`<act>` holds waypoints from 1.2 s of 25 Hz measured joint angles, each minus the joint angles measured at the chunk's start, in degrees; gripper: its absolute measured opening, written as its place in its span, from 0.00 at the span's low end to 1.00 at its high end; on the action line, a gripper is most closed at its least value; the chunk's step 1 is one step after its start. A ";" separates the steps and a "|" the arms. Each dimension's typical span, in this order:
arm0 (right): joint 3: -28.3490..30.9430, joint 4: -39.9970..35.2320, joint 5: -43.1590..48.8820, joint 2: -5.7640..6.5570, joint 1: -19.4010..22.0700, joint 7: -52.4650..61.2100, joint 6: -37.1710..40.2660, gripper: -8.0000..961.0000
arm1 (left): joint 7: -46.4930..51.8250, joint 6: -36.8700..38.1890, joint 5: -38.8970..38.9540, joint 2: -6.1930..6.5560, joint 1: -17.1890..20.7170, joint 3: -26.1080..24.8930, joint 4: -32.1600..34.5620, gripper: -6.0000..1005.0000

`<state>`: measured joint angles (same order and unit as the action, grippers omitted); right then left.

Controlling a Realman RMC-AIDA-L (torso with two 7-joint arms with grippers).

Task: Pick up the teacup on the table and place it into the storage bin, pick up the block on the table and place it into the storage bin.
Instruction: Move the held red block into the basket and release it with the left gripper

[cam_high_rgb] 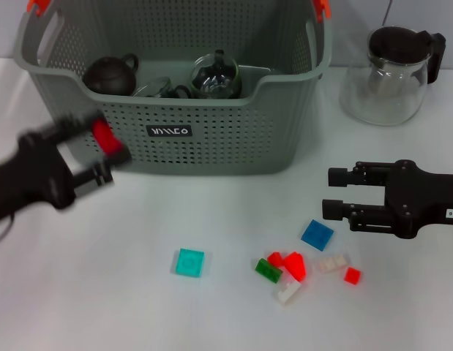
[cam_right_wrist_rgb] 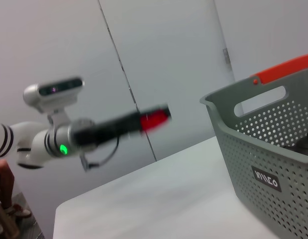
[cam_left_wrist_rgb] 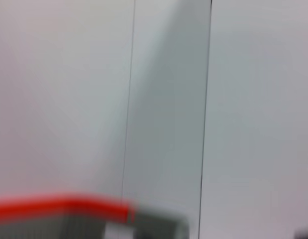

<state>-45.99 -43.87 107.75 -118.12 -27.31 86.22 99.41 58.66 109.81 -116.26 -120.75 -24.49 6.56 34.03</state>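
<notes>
1. The left gripper (cam_high_rgb: 102, 153), blurred, hangs raised in front of the storage bin's (cam_high_rgb: 211, 139) left front corner, its fingers clamped on a red block (cam_high_rgb: 103, 134).
2. The right gripper (cam_high_rgb: 336, 194) hovers open and empty over the table (cam_high_rgb: 102, 292) near the right edge, beside scattered blocks (cam_high_rgb: 303, 263).
3. A dark teapot (cam_high_rgb: 110, 74) sits inside the bin.

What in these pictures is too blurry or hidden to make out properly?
- Head view: the left tool is motion-blurred around a small red block, so the grip is unclear.
- Head view: the grey-green perforated plastic storage bin wall hides the lower parts of the dark teapot and glassware.
- Left wrist view: the bin's red handle is blurred.
</notes>
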 joint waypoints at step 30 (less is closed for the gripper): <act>-0.42 0.11 0.00 0.00 -0.21 0.00 -0.15 0.70 | 65.73 -52.94 -17.71 4.30 -24.10 43.82 11.64 0.75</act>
<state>-46.41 -43.76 107.75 -118.12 -27.51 86.22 99.26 124.39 56.87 -133.97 -116.45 -48.59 50.38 45.67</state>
